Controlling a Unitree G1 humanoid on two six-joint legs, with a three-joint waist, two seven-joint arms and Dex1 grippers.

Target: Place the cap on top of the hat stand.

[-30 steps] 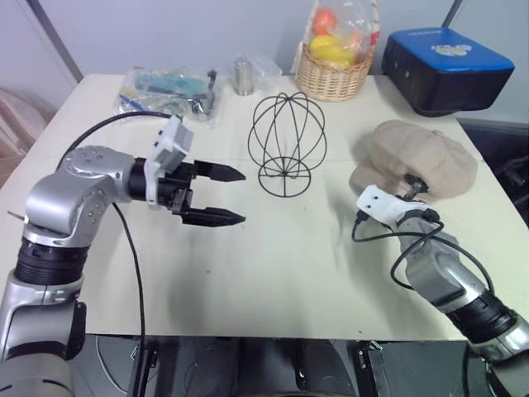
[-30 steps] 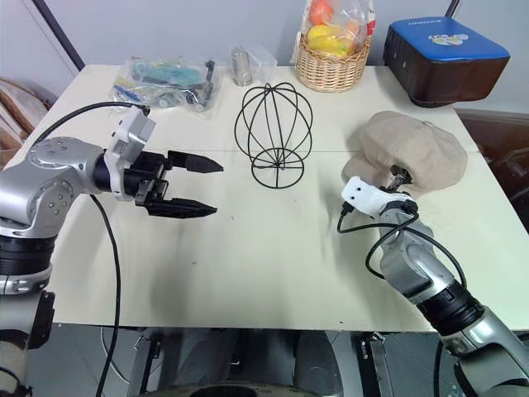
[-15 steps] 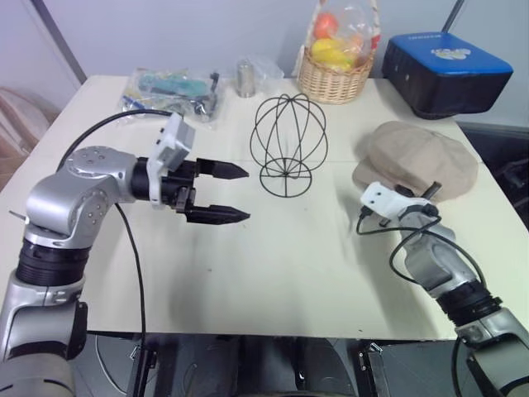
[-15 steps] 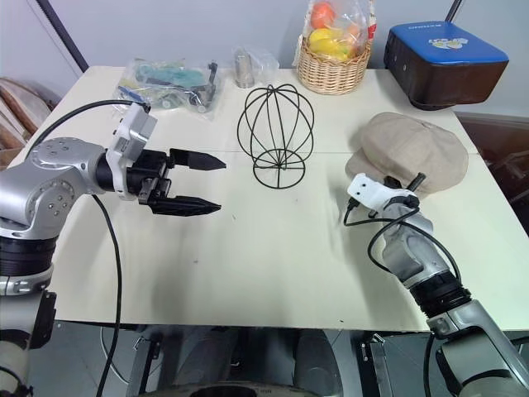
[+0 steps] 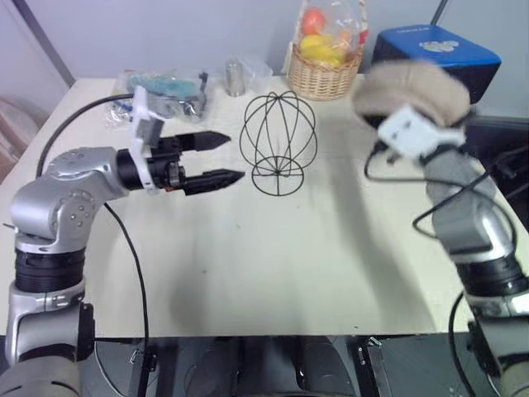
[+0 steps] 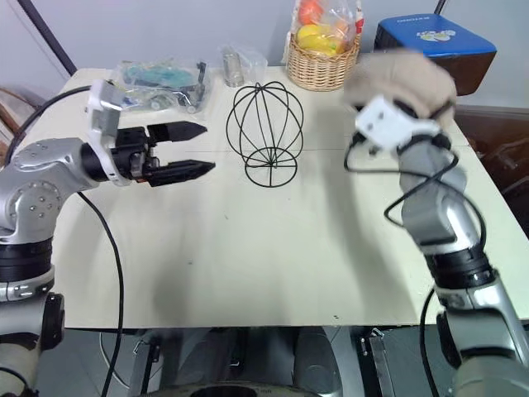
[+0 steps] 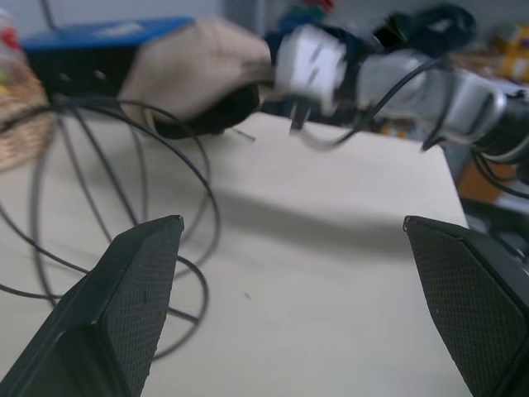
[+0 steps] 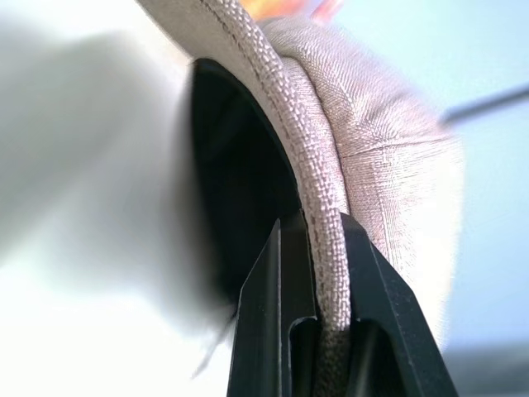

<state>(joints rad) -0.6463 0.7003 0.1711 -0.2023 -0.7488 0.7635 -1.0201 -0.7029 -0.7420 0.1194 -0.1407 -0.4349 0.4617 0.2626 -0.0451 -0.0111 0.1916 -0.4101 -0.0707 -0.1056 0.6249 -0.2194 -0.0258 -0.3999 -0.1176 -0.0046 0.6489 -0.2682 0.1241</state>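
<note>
The beige cap (image 5: 413, 87) hangs in the air above the table's right side, to the right of the hat stand. My right gripper (image 8: 312, 227) is shut on the cap's corded rim, and the crown bulges beyond the fingers. The black wire hat stand (image 5: 279, 142) stands upright mid-table with nothing on it. My left gripper (image 5: 231, 155) is open and level, just left of the stand and pointing at it with nothing between its fingers. In the left wrist view the stand's wires (image 7: 124, 165) and the lifted cap (image 7: 198, 70) show past its fingertips.
A wicker basket (image 5: 324, 78) of fruit sits at the back behind the stand. A blue-topped black box (image 5: 438, 50) is at the back right. Plastic bags of small items (image 5: 165, 87) and a metal can (image 5: 235, 78) lie at the back left.
My right gripper shut on the cap's rim and lifted the cap well off the table. The left gripper rose slightly and turned more toward the stand.
</note>
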